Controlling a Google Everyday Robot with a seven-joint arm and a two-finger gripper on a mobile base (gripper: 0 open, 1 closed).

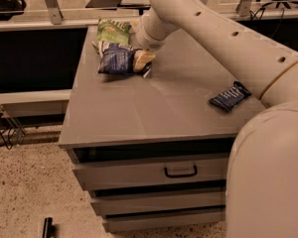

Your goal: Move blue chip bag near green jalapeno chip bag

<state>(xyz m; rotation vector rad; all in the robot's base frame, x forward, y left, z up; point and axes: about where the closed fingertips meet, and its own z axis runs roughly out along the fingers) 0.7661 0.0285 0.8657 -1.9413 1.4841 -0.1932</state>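
The blue chip bag (116, 59) is a crinkled dark-blue and white bag at the table's far left. The green jalapeno chip bag (112, 31) lies just behind it, and the two bags touch or nearly touch. My gripper (143, 59) reaches in from the right and sits at the blue bag's right end, against it. The arm (213, 38) crosses the back right of the table and hides the area behind it.
A small flat dark-blue snack-bar packet (230, 96) lies near the table's right edge. The grey table (139, 113) has drawers with a handle (181, 171) below its front edge. A dark counter and rails stand behind the table.
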